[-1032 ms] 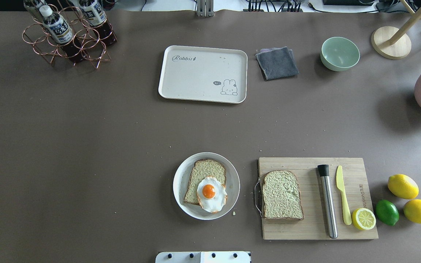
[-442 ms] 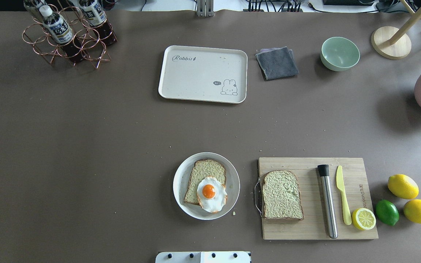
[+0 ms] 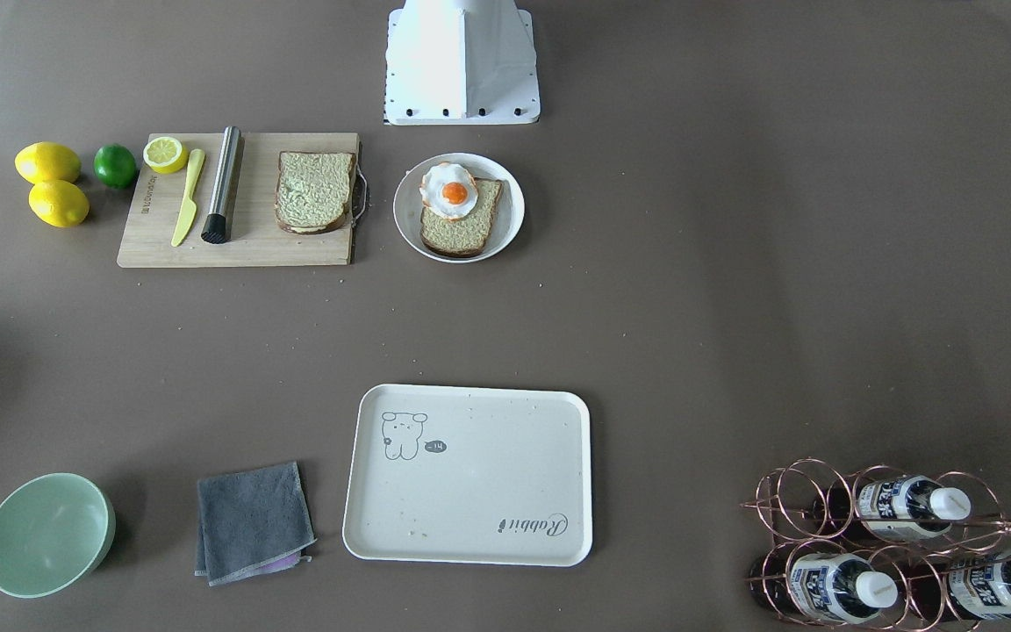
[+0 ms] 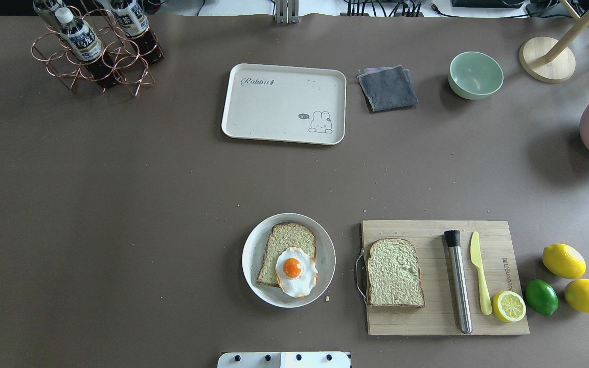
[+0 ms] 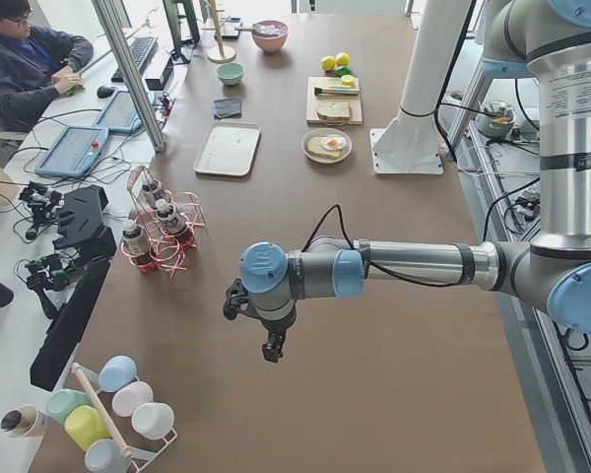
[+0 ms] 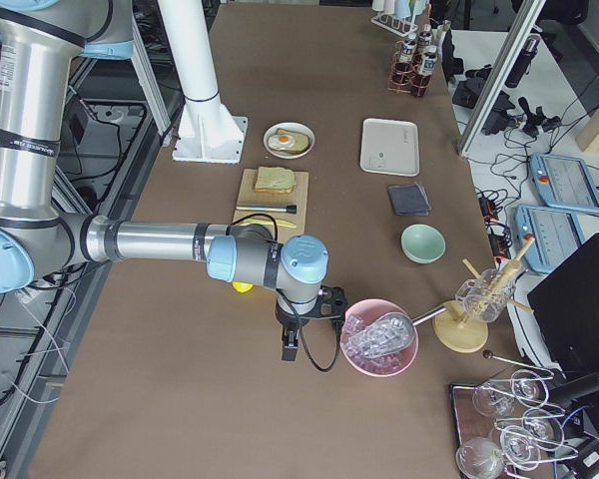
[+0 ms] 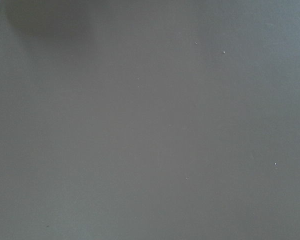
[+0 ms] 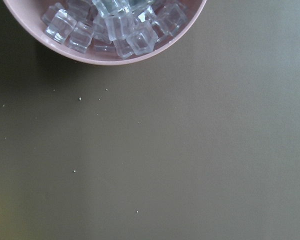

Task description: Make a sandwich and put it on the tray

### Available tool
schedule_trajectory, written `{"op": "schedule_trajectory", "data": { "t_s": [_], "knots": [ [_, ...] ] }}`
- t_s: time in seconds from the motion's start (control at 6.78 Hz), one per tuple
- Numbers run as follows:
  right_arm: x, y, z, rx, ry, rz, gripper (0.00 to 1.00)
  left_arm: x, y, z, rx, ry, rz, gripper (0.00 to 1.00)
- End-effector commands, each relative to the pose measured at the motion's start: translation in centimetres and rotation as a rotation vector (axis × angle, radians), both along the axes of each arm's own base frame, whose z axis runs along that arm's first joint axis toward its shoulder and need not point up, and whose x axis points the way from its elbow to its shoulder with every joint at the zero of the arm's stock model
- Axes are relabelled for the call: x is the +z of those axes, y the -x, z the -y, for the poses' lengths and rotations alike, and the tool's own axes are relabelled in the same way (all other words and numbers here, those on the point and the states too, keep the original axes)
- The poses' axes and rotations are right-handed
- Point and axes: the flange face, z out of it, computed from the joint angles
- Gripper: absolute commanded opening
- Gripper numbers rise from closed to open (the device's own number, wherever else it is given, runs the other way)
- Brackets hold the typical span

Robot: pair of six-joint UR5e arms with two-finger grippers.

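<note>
One bread slice lies on a round white plate with a fried egg on its near end. A second bread slice lies on the wooden cutting board. The cream tray with the "Rabbit" print lies empty at the table's far middle. The left gripper hangs over bare table far to the left. The right gripper hangs beside a pink bowl of ice. Both show only in the side views, so I cannot tell if they are open or shut.
On the board lie a steel muddler, a yellow knife and a lemon half. Two lemons and a lime lie to its right. A grey cloth, a green bowl and a bottle rack stand along the far side.
</note>
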Motion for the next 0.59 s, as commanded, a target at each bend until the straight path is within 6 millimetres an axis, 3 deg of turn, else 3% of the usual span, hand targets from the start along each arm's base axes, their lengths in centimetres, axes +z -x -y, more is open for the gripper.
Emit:
{"op": "schedule_trajectory", "data": {
  "t_s": [0.0, 0.44],
  "knots": [
    [-0.11, 0.24, -0.02, 0.004, 0.002, 0.031, 1.00, 0.24, 0.05, -0.40, 0.001, 0.002, -0.005, 0.98],
    [-0.38, 0.22, 0.18, 0.003, -0.007, 0.029, 1.00, -0.19, 0.13, -0.20, -0.001, -0.009, -0.004, 0.98]
  ]
}}
